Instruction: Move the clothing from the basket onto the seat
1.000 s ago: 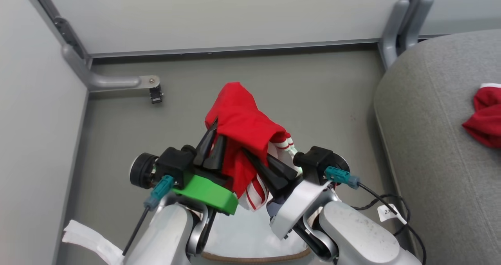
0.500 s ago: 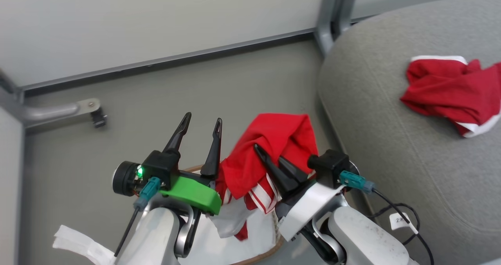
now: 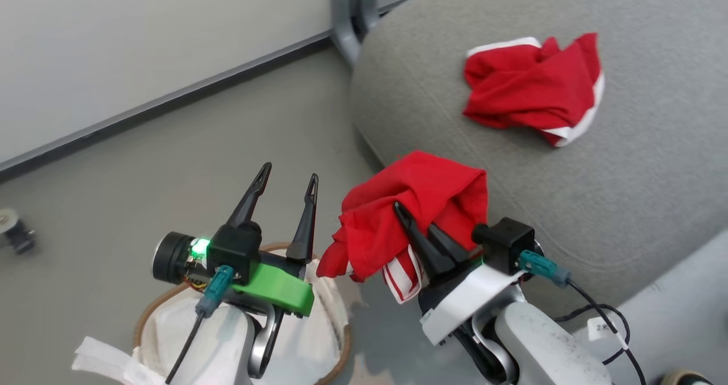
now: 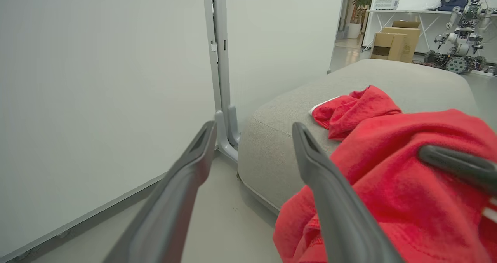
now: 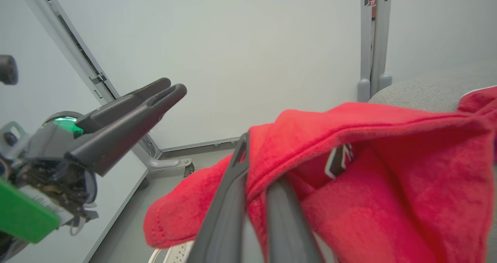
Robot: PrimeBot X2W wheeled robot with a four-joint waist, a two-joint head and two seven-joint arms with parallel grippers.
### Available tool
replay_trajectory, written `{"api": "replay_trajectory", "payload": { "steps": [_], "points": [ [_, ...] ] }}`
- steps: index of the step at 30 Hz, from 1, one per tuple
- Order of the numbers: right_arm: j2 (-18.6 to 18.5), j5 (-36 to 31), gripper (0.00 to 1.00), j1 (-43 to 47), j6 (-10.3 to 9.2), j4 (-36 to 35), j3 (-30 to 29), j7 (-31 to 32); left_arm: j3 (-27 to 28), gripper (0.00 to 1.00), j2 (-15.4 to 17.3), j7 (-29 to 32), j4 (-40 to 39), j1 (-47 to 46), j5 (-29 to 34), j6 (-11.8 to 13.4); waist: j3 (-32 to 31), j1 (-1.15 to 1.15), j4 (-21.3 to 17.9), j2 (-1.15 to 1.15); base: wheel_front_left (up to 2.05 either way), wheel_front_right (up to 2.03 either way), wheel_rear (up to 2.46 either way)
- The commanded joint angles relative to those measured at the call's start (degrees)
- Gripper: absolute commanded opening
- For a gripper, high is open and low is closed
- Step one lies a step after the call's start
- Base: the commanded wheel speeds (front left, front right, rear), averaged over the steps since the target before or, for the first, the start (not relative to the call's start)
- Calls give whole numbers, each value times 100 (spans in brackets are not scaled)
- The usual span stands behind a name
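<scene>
At the middle of the head view, your right gripper (image 3: 414, 219) is clamped on a soft bright red fabric garment with white striped cuffs (image 3: 424, 189). It hangs bunched over the fingers, right by the rounded near edge of the large grey woven-fabric seat cushion (image 3: 654, 163), which fills the view from twelve to four o'clock. Your left gripper (image 3: 290, 173), at nine o'clock of that garment, stands wide apart and empty above the oval white plastic laundry basket with the brown woven rim (image 3: 143, 321) at seven o'clock. A second crumpled red garment with white trim (image 3: 526, 86) lies on the seat at one o'clock.

Carry the right arm toward two o'clock until the whole bundle, dangling cuff included, is well inside the cushion's edge. Lower it close to the fabric before you part the fingers, so nothing slides to the floor. Set it down beside the other garment, and hold the left arm out of its path.
</scene>
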Motion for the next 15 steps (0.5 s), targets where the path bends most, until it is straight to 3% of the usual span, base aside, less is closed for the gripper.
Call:
{"api": "replay_trajectory", "payload": {
  "steps": [1,8,15],
  "points": [
    [-14,-58,0,76,-6,-37,-102,-12,-38,100,28,-4,-52,61,46,-60,154,0,-652,0,0,0,0],
    [-93,-374,0,199,-6,-256,-685,-11,-293,100,31,-4,-76,-84,30,-211,286,0,-756,0,0,0,0],
    [-400,-515,0,-134,-6,-604,-1094,-12,-510,100,30,-4,-64,-149,-33,-253,439,0,-795,0,0,0,0]
  ]
}}
